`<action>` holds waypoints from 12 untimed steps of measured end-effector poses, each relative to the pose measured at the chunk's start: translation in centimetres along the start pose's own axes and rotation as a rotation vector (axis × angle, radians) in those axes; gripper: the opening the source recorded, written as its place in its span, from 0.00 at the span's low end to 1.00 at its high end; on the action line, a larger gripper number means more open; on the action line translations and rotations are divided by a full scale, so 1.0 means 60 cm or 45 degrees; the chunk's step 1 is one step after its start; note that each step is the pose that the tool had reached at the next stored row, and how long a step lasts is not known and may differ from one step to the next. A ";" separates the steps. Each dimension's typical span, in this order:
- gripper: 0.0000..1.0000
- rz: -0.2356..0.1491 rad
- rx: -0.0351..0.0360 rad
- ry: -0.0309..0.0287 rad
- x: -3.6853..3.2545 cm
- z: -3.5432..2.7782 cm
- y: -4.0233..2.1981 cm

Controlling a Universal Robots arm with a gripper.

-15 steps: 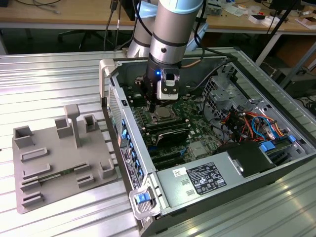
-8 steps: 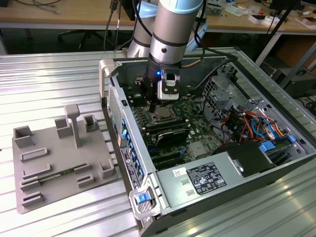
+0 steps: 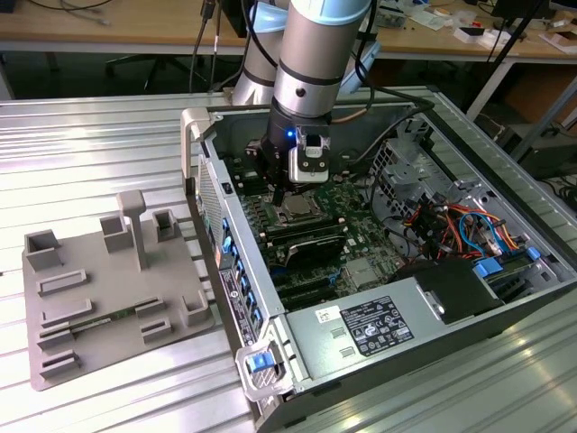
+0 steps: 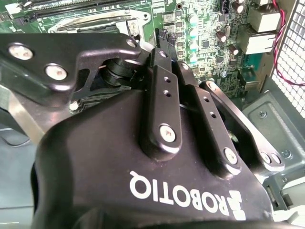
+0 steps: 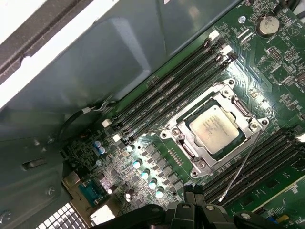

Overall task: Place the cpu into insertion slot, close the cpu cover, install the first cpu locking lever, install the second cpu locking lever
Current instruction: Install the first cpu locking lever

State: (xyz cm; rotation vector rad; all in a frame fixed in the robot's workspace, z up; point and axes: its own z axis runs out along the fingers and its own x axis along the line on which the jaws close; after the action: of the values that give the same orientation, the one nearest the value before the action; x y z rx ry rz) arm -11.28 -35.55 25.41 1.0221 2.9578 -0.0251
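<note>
The cpu [image 5: 215, 129], a silver-grey square chip, lies flat in the insertion slot [image 5: 167, 132] on the green motherboard. The silver cpu cover [image 5: 240, 112] lies down around the chip. A thin wire locking lever [image 5: 242, 164] slants away from the slot's corner across the black RAM slots, towards my fingertips. My gripper [image 5: 193, 192] is shut, nothing showing between its fingers, close beside the slot. In the exterior view the gripper [image 3: 280, 197] hangs inside the open computer case, just next to the cpu [image 3: 297, 209]. The second wrist view looks along the black gripper [image 4: 162, 38].
Long black RAM slots [image 5: 162, 90] run on both sides of the socket. The case's grey wall [image 5: 95, 52] stands close by. A power supply [image 3: 365, 329] and coloured cables [image 3: 451, 225] lie inside the case. A grey fixture plate [image 3: 108, 289] lies on the table at the exterior view's left.
</note>
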 end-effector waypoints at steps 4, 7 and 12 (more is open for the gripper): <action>0.11 -0.019 -0.0003 -0.0003 0.000 0.000 0.000; 0.11 -0.038 -0.0007 -0.0005 0.000 0.000 0.000; 0.11 -0.065 -0.0011 -0.0008 0.000 0.000 0.000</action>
State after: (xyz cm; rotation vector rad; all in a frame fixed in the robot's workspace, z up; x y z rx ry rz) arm -11.28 -35.55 25.41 0.9464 2.9824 -0.0246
